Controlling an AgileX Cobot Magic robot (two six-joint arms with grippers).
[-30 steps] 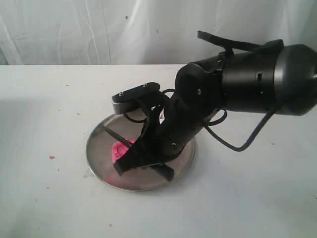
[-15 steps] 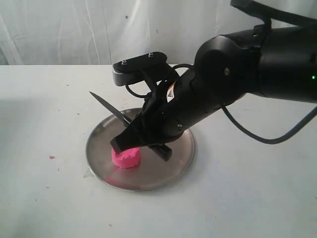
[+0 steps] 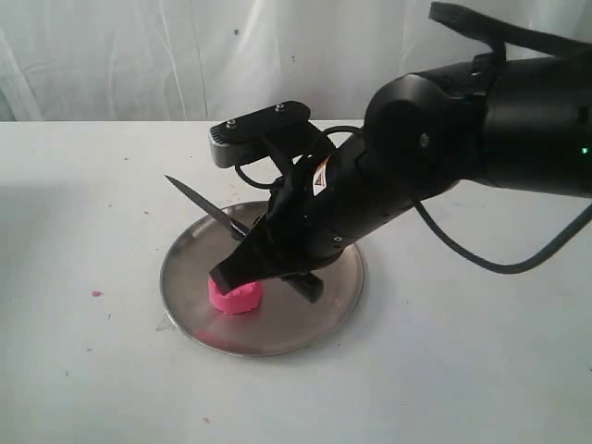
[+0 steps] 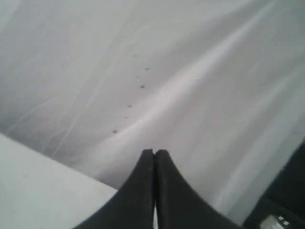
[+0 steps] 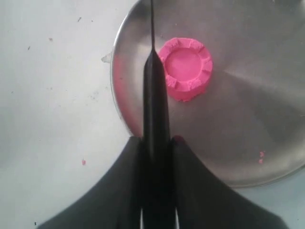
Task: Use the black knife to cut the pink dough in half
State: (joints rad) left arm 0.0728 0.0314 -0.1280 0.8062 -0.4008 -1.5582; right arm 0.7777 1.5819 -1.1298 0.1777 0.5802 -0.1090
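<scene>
From my right wrist view the right pincer (image 5: 155, 157) is pinching the black knife (image 5: 153, 86), blade running straight up frame, with the uncut pink dough (image 5: 186, 68) on the steel plate (image 5: 267, 95) just right of the edge.

Black left gripper (image 4: 154, 164) w/ fingertips pressed together, nothing between. Behind: wrinkled white cloth backdrop (image 4: 200, 71) w/ few dark specks. Pale white table surface (image 4: 33, 186) at one corner. Dark object at opposite edge, unclear.
</scene>
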